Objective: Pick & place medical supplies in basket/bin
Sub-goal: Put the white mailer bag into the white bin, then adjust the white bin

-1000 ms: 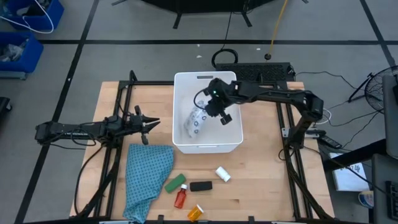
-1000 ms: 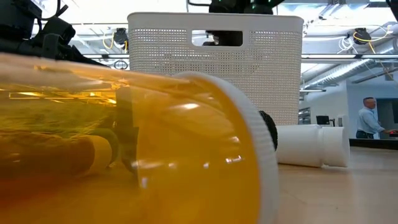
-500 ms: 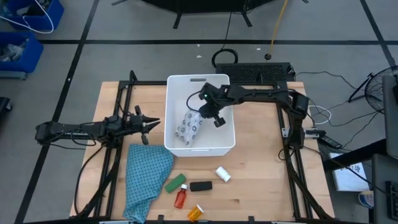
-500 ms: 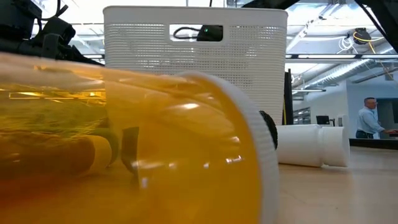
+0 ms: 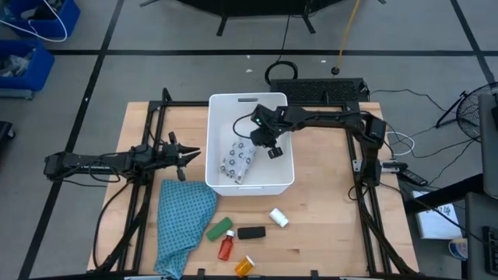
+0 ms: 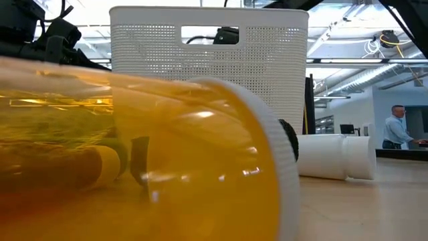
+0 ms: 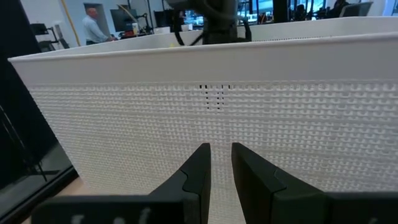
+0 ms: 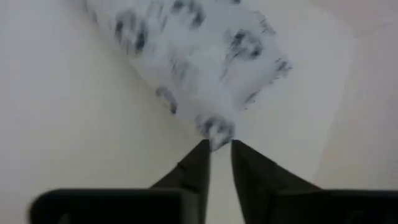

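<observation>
- My right gripper (image 5: 269, 146) hangs inside the white bin (image 5: 247, 99), near its middle. The flat white dark-dotted packet (image 5: 237, 162) lies slanted against the bin's left wall, with one corner right at my fingertips. I cannot tell whether the gripper is clamped on that corner or free of it.
- If the corner is caught when I lift, the packet could ride up with me and drop outside the bin, undoing the placement.
- The packet leans rather than lying flat. It could take up floor room and make later items bounce or wedge on it.
- The bin is light and has tall sides. If my arm brushes the rim on the way out, it could slide or tip the bin.
- My left gripper (image 5: 187, 155) waits just beside the bin's left wall, nearly closed on nothing. A bin shoved that way could hit it.
- Five items wait on the table in front of the bin: the small white cylinder (image 5: 278, 218), black block (image 5: 250, 232), green block (image 5: 219, 229), red bottle (image 5: 226, 248) and orange bottle (image 5: 244, 266).
- The cylinder and both bottles lie on their sides, so a glancing touch could roll them. The orange bottle is at the table's front edge and could fall off.
- The green block lies close to the teal cloth (image 5: 185, 218). A low grasp there could snag the fabric and drag it along.
</observation>
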`<state>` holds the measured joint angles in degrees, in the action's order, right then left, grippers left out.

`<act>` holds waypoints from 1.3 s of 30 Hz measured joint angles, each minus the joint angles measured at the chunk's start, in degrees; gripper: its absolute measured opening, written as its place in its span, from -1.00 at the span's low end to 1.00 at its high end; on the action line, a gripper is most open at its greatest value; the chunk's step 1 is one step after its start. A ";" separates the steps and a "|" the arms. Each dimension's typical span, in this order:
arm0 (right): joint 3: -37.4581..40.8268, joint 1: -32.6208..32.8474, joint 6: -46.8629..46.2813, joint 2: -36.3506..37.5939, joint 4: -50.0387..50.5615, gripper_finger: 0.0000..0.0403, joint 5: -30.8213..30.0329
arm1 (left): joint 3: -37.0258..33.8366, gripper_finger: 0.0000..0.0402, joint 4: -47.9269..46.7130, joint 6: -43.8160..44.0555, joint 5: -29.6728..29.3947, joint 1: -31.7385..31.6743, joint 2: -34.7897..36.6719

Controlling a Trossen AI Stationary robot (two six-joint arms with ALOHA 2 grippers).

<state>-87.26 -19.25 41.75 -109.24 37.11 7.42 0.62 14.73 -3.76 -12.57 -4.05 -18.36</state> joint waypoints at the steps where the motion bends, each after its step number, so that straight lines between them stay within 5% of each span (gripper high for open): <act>1: 0.00 0.00 -0.68 0.36 -0.07 -0.61 -0.18 | 0.00 -0.67 -0.02 0.03 0.01 0.00 -0.01; 9: 0.00 0.00 -5.19 3.30 -0.66 -0.07 -13.85 | 0.00 -0.67 -0.06 8.43 -0.10 0.01 -0.01; 14: 0.00 0.20 -5.22 8.61 -0.23 -0.13 -19.12 | 0.00 -0.67 -1.32 11.48 -1.54 0.00 -0.01; 22: 2.47 0.63 -13.67 23.60 -2.65 -0.93 -6.05 | 0.00 -0.67 -3.95 15.63 -2.28 0.02 -0.97; 27: 12.47 2.29 -16.17 34.34 -11.00 -0.98 -4.62 | 0.00 -0.67 -3.37 16.95 -5.06 0.00 -3.79; 34: 33.79 4.63 -24.55 50.81 -31.92 -1.00 7.79 | 0.02 -0.67 2.35 15.91 -5.59 0.00 -9.59; 39: 47.47 7.89 -24.86 60.92 -38.95 -1.00 6.05 | 0.02 -0.67 2.70 15.94 -5.52 0.00 -12.06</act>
<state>-39.79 -11.35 16.88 -48.32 -1.84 13.47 0.64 17.43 12.19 -18.09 -4.05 -30.43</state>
